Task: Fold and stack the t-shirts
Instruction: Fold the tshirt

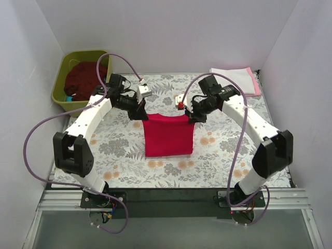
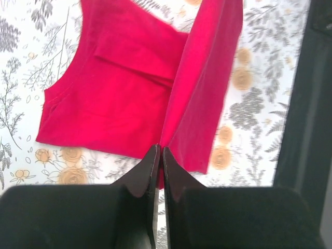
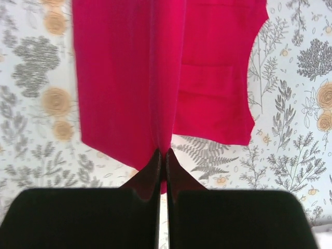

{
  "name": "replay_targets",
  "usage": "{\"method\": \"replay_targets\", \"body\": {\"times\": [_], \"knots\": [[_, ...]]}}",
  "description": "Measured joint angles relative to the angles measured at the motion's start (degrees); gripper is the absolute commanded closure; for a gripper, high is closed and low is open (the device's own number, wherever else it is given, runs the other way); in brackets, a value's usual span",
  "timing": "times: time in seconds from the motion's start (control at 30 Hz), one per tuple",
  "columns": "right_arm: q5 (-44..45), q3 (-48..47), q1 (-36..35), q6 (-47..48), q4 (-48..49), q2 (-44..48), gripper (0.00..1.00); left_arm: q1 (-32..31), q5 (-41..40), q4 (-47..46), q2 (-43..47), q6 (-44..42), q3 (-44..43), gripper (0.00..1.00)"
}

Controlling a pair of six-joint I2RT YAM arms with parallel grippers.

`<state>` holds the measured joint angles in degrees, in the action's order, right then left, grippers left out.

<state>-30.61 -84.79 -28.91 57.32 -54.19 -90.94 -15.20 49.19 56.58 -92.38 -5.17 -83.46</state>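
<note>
The left gripper point(image 1: 139, 111) and right gripper point(image 1: 189, 115) each stood clenched on a far corner of the bright crimson-red soft cloth t-shirt point(image 1: 167, 136), holding that edge raised. The shirt's remainder lay at the middle of the floral-clothed counter point(image 1: 223, 150).

Middle: red shirt point(image 1: 167, 136), far edge lifted — barred.
Front strip: bare table cloth point(image 1: 129, 167) — open.
Far-left corner: green tub point(image 1: 58, 93).
Far-right corner: folded white shirt point(image 1: 233, 79).
</note>
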Motion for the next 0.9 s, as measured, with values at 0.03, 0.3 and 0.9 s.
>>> {"method": "replay_targets", "body": {"times": [0.03,0.3,0.9], "knots": [[-0.3,-1.5,0.7,1.1,-0.1,-2.6,0.99,0.6,0.0,-0.9,-2.1,-0.2,-0.4,1.00],[-1.1,-16.1,4.9,6.6,0.3,-25.2,0.99,3.4,-1.5,-10.6,-17.2,0.2,-2.9,1.00],[-1.6,-15.9,6.2,4.1,9.6,-36.7,0.99,1.7,-9.4,-25.2,-28.3,7.3,-0.1,1.00]]}}
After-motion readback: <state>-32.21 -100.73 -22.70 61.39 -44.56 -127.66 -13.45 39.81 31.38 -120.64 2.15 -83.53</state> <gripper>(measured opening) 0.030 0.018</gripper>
